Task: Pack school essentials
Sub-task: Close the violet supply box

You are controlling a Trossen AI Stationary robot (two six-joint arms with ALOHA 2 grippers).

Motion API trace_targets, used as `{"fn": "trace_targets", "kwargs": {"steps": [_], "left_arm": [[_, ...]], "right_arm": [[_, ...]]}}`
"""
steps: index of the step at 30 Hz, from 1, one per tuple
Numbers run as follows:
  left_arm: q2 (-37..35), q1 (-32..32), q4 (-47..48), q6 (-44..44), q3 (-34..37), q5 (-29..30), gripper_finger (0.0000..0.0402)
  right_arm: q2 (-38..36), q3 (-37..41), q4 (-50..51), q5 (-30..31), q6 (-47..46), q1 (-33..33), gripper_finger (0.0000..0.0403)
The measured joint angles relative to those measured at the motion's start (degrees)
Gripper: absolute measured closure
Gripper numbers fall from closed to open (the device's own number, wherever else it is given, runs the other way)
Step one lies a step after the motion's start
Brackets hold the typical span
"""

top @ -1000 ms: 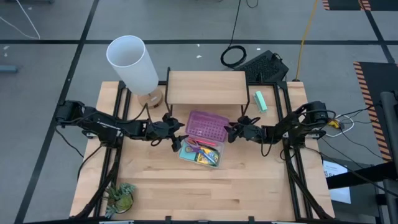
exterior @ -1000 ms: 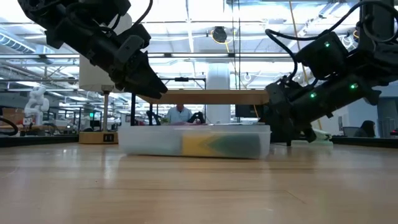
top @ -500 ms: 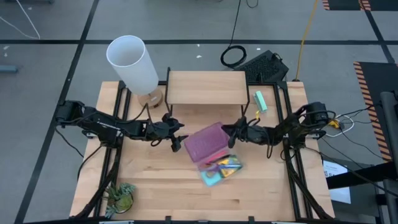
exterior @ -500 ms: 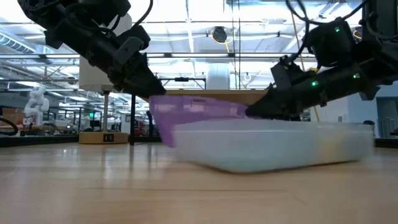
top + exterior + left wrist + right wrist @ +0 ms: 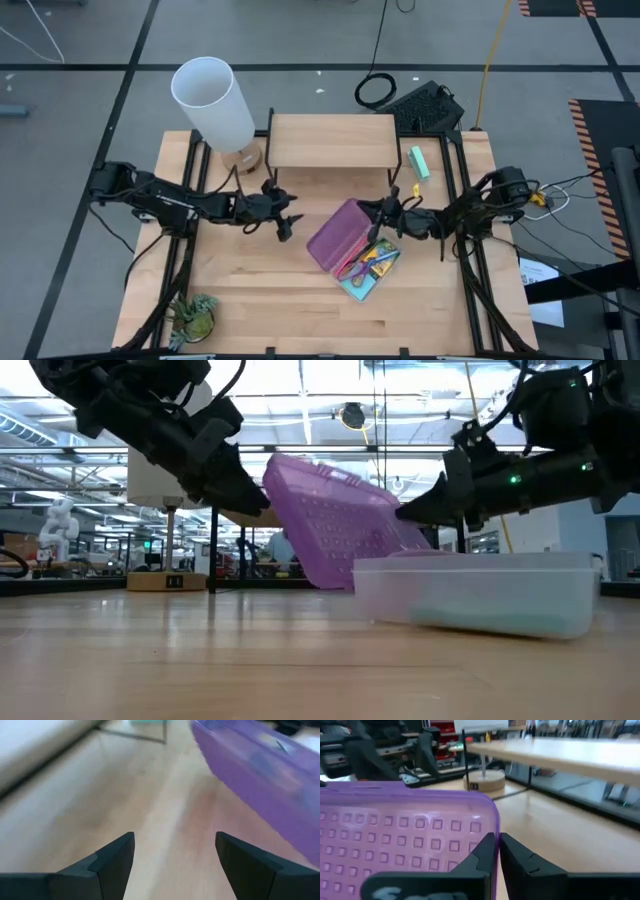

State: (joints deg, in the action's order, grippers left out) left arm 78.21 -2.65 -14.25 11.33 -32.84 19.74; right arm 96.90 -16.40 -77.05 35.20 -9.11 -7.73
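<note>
The wooden table (image 5: 250,290) carries a raised wooden shelf (image 5: 333,140) at its back, with a white cylinder (image 5: 212,100) beside it. Right of centre, a clear plastic case (image 5: 368,270) is seen lying on the table, turned at an angle, with colourful stationery visible inside it. Its purple perforated lid (image 5: 337,235) is raised and tilted back toward the left. The lid's edge is clamped between the fingers of the right gripper (image 5: 385,212), which are pressed together on it in the right wrist view. The left gripper (image 5: 285,228) is held just left of the lid, clear of it, with its fingers spread apart. A mint-green block (image 5: 419,162) lies beside the shelf.
</note>
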Motion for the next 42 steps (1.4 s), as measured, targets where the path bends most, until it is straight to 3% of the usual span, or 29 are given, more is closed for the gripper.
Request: {"fn": "trace_targets", "kwargs": {"steps": [3, 8, 11, 18, 22, 27, 30, 32, 36, 42], "left_arm": [[1.9, 2.0, -4.4, -0.5, 0.0, 0.5, 0.0119], [10.0, 2.0, -18.7, 0.0, 0.0, -9.3, 0.0119], [16.6, 1.0, -27.2, -0.8, -1.2, -12.1, 0.0119], [24.3, 0.0, -28.8, -4.2, -7.8, -12.7, 0.0119], [24.7, 0.1, -27.8, -5.3, -10.3, -14.6, 0.0119], [24.6, 0.1, -26.2, -5.6, -11.8, -14.6, 0.0119], [24.6, 0.1, -25.8, -5.6, -12.0, -14.6, 0.0119], [24.6, 0.1, -25.4, -5.6, -12.0, -14.7, 0.0119], [24.6, 0.1, -25.0, -5.3, -12.0, -14.7, 0.0119], [24.6, 0.1, -23.5, -5.3, -12.0, -14.7, 0.0119]], "right_arm": [[0.0, 0.0, -2.7, 2.2, 3.9, -1.1, 0.0385], [0.0, 0.0, -4.8, 2.7, 7.7, -1.8, 0.0385], [0.0, 0.0, -5.0, 2.8, 8.5, -1.8, 0.0385], [-0.1, 0.0, -3.5, 2.7, 8.6, -1.9, 0.0375], [-2.2, 0.0, -0.6, 2.3, 10.6, -3.1, 0.0335], [-8.3, 1.5, 5.0, 2.5, 13.2, -5.3, 0.0257], [-14.0, 3.6, 8.9, 6.4, 13.2, -7.3, 0.0221], [-18.4, 5.2, 14.0, 8.5, 13.9, -8.8, 0.0207], [-27.7, 5.6, 34.2, 8.1, 13.3, -11.9, 0.0196], [-38.8, -0.3, 62.0, 8.0, 6.5, -15.9, 0.0198]]}}
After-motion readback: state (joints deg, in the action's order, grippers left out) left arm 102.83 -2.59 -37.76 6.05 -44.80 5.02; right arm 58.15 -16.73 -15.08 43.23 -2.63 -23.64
